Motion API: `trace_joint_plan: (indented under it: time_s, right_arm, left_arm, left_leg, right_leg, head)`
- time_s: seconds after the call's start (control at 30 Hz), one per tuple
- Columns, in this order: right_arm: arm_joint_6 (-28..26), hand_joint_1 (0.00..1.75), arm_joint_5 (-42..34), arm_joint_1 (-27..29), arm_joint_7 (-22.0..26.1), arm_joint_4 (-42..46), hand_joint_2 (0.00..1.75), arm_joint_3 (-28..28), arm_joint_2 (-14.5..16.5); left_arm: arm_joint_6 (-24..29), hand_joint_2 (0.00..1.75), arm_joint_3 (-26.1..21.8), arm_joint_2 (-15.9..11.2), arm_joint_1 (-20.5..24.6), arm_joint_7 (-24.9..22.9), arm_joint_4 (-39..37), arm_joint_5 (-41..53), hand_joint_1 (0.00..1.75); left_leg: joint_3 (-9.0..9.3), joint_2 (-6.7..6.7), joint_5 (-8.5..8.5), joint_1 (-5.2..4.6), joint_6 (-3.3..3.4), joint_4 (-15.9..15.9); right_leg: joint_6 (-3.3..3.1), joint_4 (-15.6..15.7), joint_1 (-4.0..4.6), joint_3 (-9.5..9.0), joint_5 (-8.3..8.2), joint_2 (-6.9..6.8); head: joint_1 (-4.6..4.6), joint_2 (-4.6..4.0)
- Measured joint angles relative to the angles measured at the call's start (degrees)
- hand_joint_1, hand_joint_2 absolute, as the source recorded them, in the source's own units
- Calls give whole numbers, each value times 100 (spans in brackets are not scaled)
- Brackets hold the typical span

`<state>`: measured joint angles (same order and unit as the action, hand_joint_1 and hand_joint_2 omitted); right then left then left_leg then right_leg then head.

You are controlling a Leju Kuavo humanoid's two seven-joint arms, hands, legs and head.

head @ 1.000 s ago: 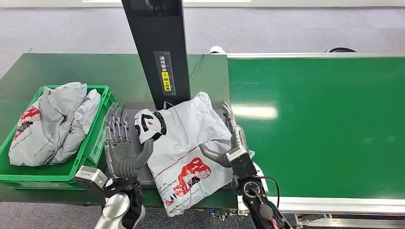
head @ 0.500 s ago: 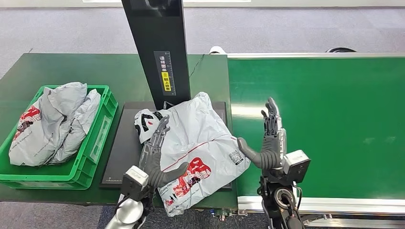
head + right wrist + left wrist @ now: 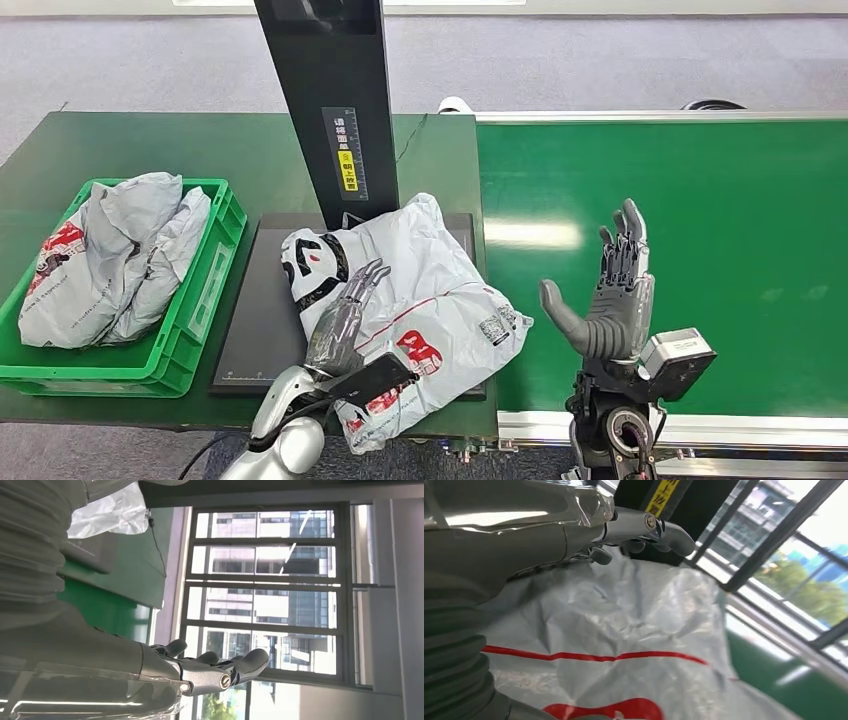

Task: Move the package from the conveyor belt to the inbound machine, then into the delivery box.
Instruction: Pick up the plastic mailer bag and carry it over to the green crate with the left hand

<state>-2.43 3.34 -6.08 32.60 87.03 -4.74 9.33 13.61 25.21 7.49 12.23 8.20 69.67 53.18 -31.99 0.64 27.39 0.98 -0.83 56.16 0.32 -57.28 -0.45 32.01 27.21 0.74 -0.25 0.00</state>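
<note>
A grey plastic package with red and black print lies on the black plate of the inbound machine, its near end hanging over the table's front edge. My left hand lies flat on top of the package, fingers stretched toward the machine's black post. My right hand is raised over the green conveyor belt, well to the right of the package, fingers apart and holding nothing. The same right hand appears against windows in the right wrist view.
A green delivery box at the left holds grey packages. The dark green table carries the box and machine. The belt's metal edge runs along the front.
My left hand has slid further onto the package and flattened. My right hand has let go of the package's right edge and swung right and up over the belt.
</note>
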Motion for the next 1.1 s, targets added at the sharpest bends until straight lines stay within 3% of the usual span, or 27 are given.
trace_joint_plan:
  time_s: [0.27, 0.3, 0.37, 0.43, 0.5, 1.1]
  right_arm:
    - [108, 0, 198, 115, -56, 166, 175, 218, 169]
    - [117, 0, 216, 117, -64, 178, 175, 240, 182]
    - [142, 0, 244, 120, -76, 193, 175, 286, 208]
    - [160, 0, 252, 121, -80, 197, 175, 322, 229]
    - [166, 0, 256, 122, -80, 197, 175, 352, 247]
    - [219, 0, 269, 145, -130, 247, 175, 535, 321]
  left_arm:
    - [-284, 175, -46, 93, 61, 50, -220, 71, 0]
    - [-337, 175, -58, 105, 63, 67, -236, 51, 7]
    - [-448, 175, -85, 129, 63, 148, -266, -27, 62]
    - [-546, 175, -103, 142, 63, 244, -287, -104, 133]
    - [-608, 175, -113, 150, 63, 301, -309, -136, 159]
    - [-729, 175, -143, 172, 64, 317, -459, -31, 171]
  left_leg:
    - [-1, 0, 1, 0, -1, 0]
    - [-1, 0, 1, 0, -1, 0]
    - [-1, 0, 1, 0, 0, 0]
    - [-1, 0, 1, 0, 0, 0]
    - [0, 0, 1, 0, 0, 0]
    - [-1, 0, 1, 0, 0, 0]
  right_leg:
    - [0, 0, 0, 1, 0, 0]
    - [0, 0, 0, 1, 0, 0]
    - [0, 0, 0, 0, 0, 0]
    - [0, 0, 0, -1, 0, 0]
    - [0, 0, 0, -1, 0, 0]
    - [0, 0, 0, 0, 0, 0]
  head:
    - [1, 0]
    - [0, 0]
    - [1, 0]
    - [1, 0]
    - [1, 0]
    - [0, 0]
